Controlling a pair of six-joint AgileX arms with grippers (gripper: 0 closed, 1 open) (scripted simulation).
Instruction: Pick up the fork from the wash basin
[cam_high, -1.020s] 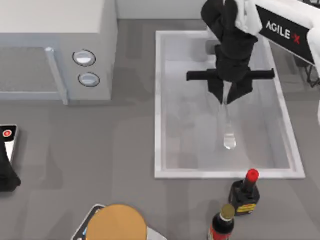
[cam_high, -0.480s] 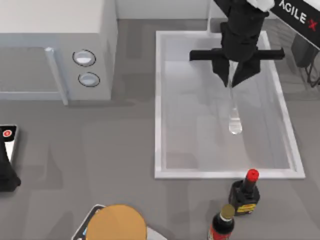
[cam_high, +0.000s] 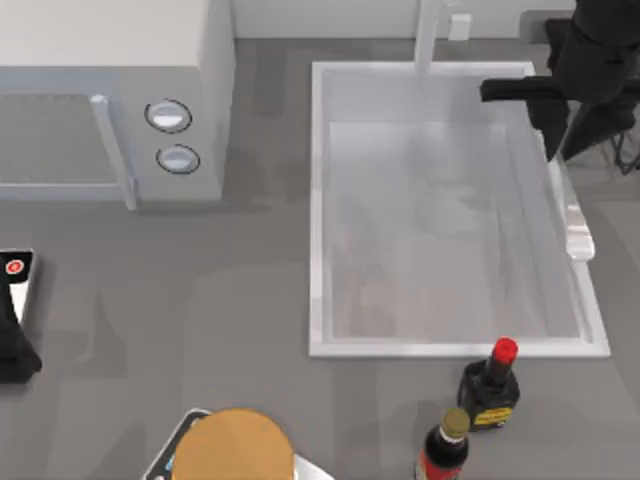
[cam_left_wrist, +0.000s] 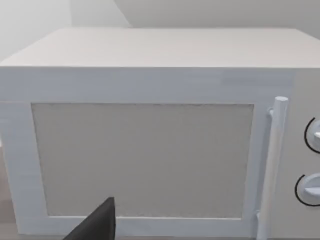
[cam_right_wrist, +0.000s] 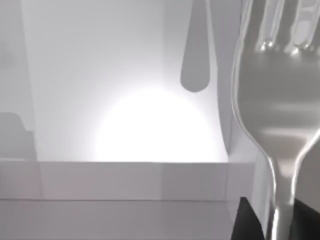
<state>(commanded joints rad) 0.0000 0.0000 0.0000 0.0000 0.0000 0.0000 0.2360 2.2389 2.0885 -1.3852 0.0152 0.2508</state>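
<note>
Silvery fork (cam_high: 574, 225) clamped in right pincer (cam_high: 568, 150), lifted lengthwise over wash basin's (cam_high: 318, 200) right rim; left arm parked.

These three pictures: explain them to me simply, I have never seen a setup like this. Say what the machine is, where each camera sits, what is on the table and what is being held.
It is a simulated pair of AgileX robot arms at a table. The top view looks straight down. It shows a wash basin, a microwave to its left, and two dark bottles near the basin's front rim. The right gripper, black, hangs over the basin's right rim, shut on the fork, which hangs over that rim. The right wrist view comes from a camera on that arm: the fork appears close up, with the basin below. The left wrist view faces the microwave door; the left arm sits parked at the table's left edge.
</note>
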